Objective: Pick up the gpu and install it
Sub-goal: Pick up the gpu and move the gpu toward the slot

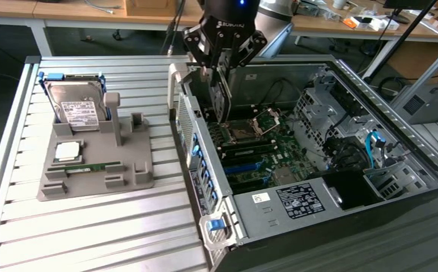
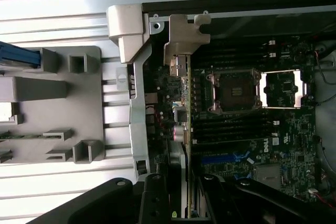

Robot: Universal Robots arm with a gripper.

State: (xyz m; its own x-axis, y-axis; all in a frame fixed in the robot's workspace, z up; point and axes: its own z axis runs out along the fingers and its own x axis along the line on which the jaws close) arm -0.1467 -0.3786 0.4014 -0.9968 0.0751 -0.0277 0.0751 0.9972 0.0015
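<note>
Lettering ROBOTIQ partly legible on gripper (image 1: 220,65), Dell mark on motherboard (image 2: 261,142), white printed label on hard drive (image 1: 79,109), I note jaws clamped on gpu (image 1: 220,96), thin dark card, silver bracket, upright over motherboard beside case (image 1: 400,141) wall on exterior view's left.

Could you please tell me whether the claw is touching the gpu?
Touching: in the exterior view the claw clamps the gpu, which hangs upright from it.
</note>
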